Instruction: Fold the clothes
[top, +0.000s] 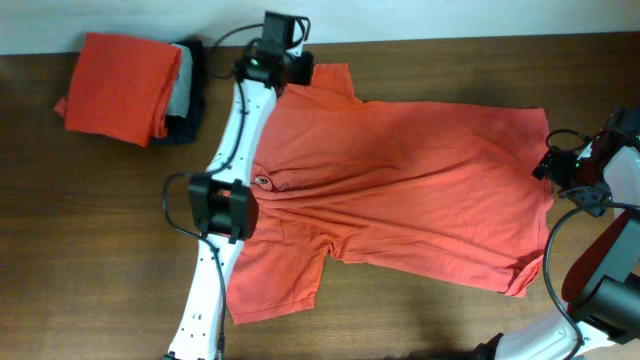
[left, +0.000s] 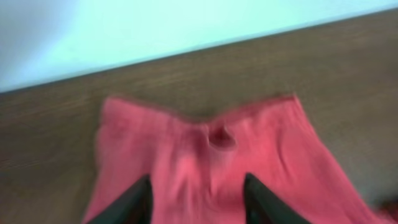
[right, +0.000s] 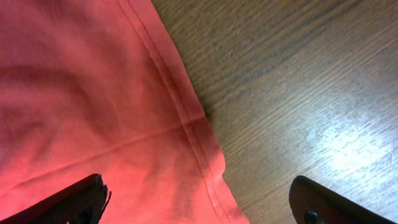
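Observation:
The coral-red T-shirt (top: 400, 190) lies spread flat across the table, plain face up, with the small neck mark (top: 262, 182) at its left. My left gripper (top: 288, 70) is at the far sleeve (top: 328, 82). In the left wrist view its fingers (left: 198, 205) are open over the sleeve cloth (left: 205, 149). My right gripper (top: 548, 165) is at the shirt's right hem. In the right wrist view its fingers (right: 199, 205) are wide open, straddling the stitched hem edge (right: 186, 118), with nothing held. No lettering shows.
A folded pile stands at the far left: a plain orange garment (top: 120, 85) on top of grey and navy ones (top: 188, 95). The left arm (top: 222, 210) lies over the shirt's left side. Bare wooden table (top: 90, 250) shows in front and to the left.

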